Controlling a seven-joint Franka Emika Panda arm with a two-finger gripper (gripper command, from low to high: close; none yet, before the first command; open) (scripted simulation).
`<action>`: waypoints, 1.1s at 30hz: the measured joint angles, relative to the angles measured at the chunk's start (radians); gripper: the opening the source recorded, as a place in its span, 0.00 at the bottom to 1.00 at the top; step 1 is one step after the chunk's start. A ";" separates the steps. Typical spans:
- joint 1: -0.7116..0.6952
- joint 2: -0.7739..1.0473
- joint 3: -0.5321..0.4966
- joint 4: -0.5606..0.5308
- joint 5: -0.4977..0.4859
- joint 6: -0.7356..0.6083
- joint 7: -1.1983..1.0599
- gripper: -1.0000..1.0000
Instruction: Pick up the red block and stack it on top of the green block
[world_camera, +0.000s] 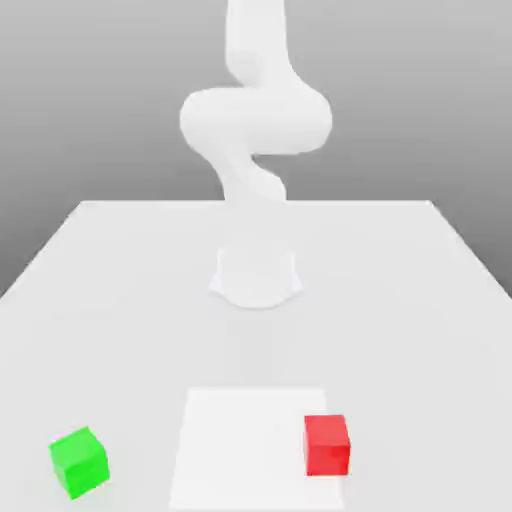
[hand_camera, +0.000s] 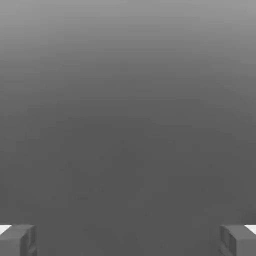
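Observation:
The red block (world_camera: 327, 445) rests on the white table, near its front edge at the exterior view's right, on the rim of a brighter white patch. The green block (world_camera: 79, 462) sits near the front edge at the exterior view's left, well apart from the red one. Behind them the white arm (world_camera: 255, 125) rises from its round base and curls up out of the picture. In the hand view my gripper (hand_camera: 128, 240) is open: the two grey fingertips (hand_camera: 19, 239) stand far apart with nothing between them, facing plain grey background.
The table (world_camera: 120, 290) is a plain white slab. The arm's round base (world_camera: 256, 278) stands at its middle. A brighter white rectangle (world_camera: 250, 440) lies on the surface at the front centre.

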 joint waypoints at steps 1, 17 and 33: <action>-0.002 0.039 0.010 -0.013 -0.003 0.018 0.009 0.50; 0.011 0.623 0.115 -0.205 -0.052 0.289 0.144 0.50; 0.079 1.018 0.077 -0.247 -0.115 0.543 0.228 0.00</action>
